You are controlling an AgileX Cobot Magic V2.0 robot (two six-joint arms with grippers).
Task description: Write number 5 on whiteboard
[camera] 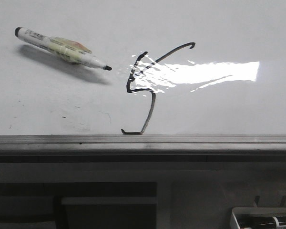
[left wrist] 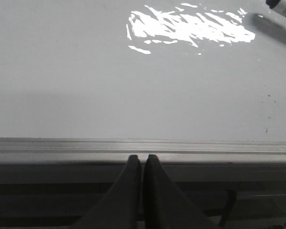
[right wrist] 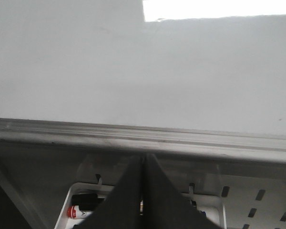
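The 5 [camera: 150, 90] sits drawn mid-whiteboard [camera: 219, 28], marker [camera: 62, 47] lying up-left of it, tip toward it, while both claws, left [left wrist: 142, 164] and right [right wrist: 144, 164], hang pressed together and empty off the board's rail [camera: 143, 139].

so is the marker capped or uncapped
Uncapped: the marker lies flat on the whiteboard, dark tip exposed, no cap visible.

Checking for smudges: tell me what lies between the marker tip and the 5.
Only bare whiteboard in the front view: a short clean gap separates the marker tip from the 5; the specks sit lower.
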